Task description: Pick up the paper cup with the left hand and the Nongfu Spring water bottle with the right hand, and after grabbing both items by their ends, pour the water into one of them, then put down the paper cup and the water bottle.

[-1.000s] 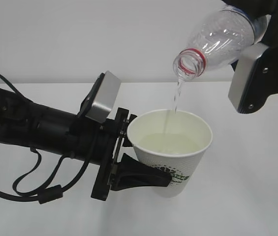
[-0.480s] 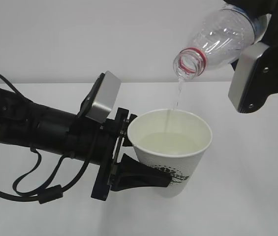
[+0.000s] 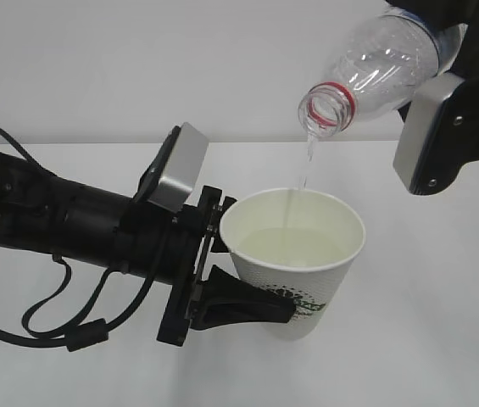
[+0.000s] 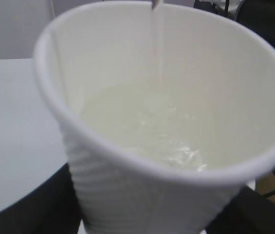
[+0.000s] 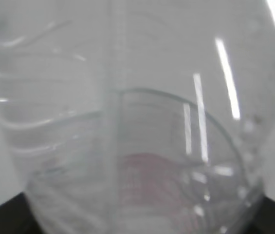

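Observation:
The white paper cup (image 3: 334, 278) with its green logo stays upright above the table, with my left gripper (image 3: 283, 287) shut on its lower part; one black finger (image 3: 252, 309) crosses the near side. The Nongfu Spring water bottle (image 3: 379, 64), clear with a red neck ring, is tilted mouth-down over the cup, and my right gripper (image 3: 444, 47) is shut on its far end. A thin stream of water (image 3: 303, 170) falls into the cup. The left wrist view shows the cup (image 4: 127, 195) partly full of water (image 4: 156, 139). In the right wrist view the bottle (image 5: 127, 107) takes up nearly all of the picture.
A white table (image 3: 442, 339) lies under both arms, with a pale wall behind. The left arm's black cables (image 3: 61, 326) hang low at the left. The right gripper's grey block (image 3: 430, 136) sits just right of the cup.
Water keeps trickling from the bottle into the cup, and the stream looks a little thinner. Neither arm has visibly moved.

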Action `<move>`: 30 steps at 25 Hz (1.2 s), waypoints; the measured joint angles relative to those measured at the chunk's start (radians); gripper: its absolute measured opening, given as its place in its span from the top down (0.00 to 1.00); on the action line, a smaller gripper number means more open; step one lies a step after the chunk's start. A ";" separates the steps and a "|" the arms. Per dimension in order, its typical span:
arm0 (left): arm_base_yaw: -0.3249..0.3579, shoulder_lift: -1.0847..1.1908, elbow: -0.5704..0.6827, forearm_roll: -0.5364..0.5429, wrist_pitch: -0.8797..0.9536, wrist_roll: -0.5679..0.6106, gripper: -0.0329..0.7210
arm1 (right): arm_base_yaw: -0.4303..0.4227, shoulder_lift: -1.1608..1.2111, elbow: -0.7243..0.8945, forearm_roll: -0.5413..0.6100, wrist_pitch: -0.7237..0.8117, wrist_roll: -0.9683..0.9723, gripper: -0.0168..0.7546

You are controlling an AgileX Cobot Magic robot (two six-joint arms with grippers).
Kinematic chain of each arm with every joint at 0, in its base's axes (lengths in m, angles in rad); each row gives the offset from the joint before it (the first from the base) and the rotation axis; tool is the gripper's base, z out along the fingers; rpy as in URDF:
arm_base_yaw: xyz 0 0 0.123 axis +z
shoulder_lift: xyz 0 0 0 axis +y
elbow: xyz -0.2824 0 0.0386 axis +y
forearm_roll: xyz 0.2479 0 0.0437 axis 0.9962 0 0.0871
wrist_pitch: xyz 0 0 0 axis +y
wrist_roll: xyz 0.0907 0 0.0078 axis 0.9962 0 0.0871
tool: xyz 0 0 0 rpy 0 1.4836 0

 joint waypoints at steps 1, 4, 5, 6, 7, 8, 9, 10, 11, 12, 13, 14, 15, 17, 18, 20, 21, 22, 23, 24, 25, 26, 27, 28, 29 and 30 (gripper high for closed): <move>0.000 0.000 0.000 0.000 0.000 0.000 0.31 | 0.000 0.000 0.000 0.000 0.000 0.000 0.33; 0.000 0.000 0.000 0.000 0.000 0.000 0.30 | 0.000 0.000 0.000 0.000 0.000 0.000 0.33; 0.000 0.000 0.000 0.000 0.000 0.000 0.30 | 0.000 0.000 0.000 0.000 0.000 0.000 0.33; 0.000 0.000 0.000 0.000 0.000 0.000 0.30 | 0.000 0.000 0.000 0.000 0.000 0.000 0.33; 0.000 0.000 0.000 0.000 0.000 0.000 0.30 | 0.000 0.000 0.000 0.000 0.000 0.000 0.33; 0.000 0.000 0.000 0.000 0.000 0.000 0.30 | 0.000 0.000 0.000 0.000 0.000 -0.001 0.33; 0.000 0.000 0.000 0.000 0.000 0.000 0.30 | 0.000 0.000 0.000 0.000 0.000 -0.001 0.33; 0.000 0.000 0.000 0.000 0.000 0.000 0.30 | 0.000 0.000 0.000 0.000 0.000 -0.001 0.33; 0.000 0.000 0.000 0.000 0.000 0.000 0.30 | 0.000 0.000 0.000 0.000 0.000 -0.001 0.33; 0.000 0.000 0.000 0.000 0.000 0.000 0.30 | 0.000 0.000 0.000 0.000 -0.001 -0.001 0.33; 0.000 0.000 0.000 0.000 0.000 0.000 0.30 | 0.000 0.000 0.000 0.000 -0.001 -0.001 0.33; 0.000 0.000 0.000 0.000 0.000 0.000 0.30 | 0.000 0.000 0.000 0.003 -0.001 -0.001 0.33; 0.000 0.000 0.000 0.000 0.002 0.000 0.30 | 0.000 0.000 0.000 0.005 -0.001 -0.001 0.33; 0.000 0.000 0.000 -0.003 0.001 0.000 0.30 | 0.000 0.000 0.000 0.016 -0.001 -0.001 0.33; 0.000 0.000 0.000 -0.004 0.001 0.000 0.30 | 0.000 0.000 0.000 0.022 -0.001 0.007 0.33; 0.000 0.000 0.000 -0.008 0.001 0.000 0.30 | 0.000 0.000 0.000 0.027 -0.002 0.035 0.33; 0.000 0.000 0.000 -0.008 0.001 0.000 0.30 | 0.000 0.000 0.000 0.028 -0.002 0.044 0.33; 0.000 0.000 0.000 -0.010 0.001 0.000 0.30 | 0.000 0.000 0.000 0.029 -0.002 0.051 0.33; 0.000 0.000 0.000 -0.014 0.001 0.000 0.30 | 0.000 0.000 0.000 0.031 -0.002 0.055 0.33; 0.000 0.000 0.000 -0.016 0.001 0.000 0.30 | 0.000 0.000 0.000 0.031 -0.002 0.060 0.33; 0.000 0.000 0.000 -0.016 0.001 0.000 0.30 | 0.000 0.000 0.000 0.031 -0.002 0.067 0.33; 0.000 0.000 0.000 -0.018 0.001 0.000 0.30 | 0.000 0.000 0.000 0.031 -0.002 0.082 0.33; 0.000 0.000 0.000 -0.018 0.001 0.000 0.30 | 0.000 0.000 0.000 0.031 -0.002 0.099 0.33; 0.000 0.000 0.000 -0.018 0.001 0.000 0.30 | 0.000 0.000 0.000 0.031 -0.002 0.115 0.33; 0.000 0.000 0.000 -0.020 0.001 0.000 0.30 | 0.000 0.000 0.000 0.031 -0.002 0.132 0.33; 0.000 0.000 0.000 -0.020 0.001 0.000 0.30 | 0.000 0.000 0.000 0.032 -0.002 0.147 0.33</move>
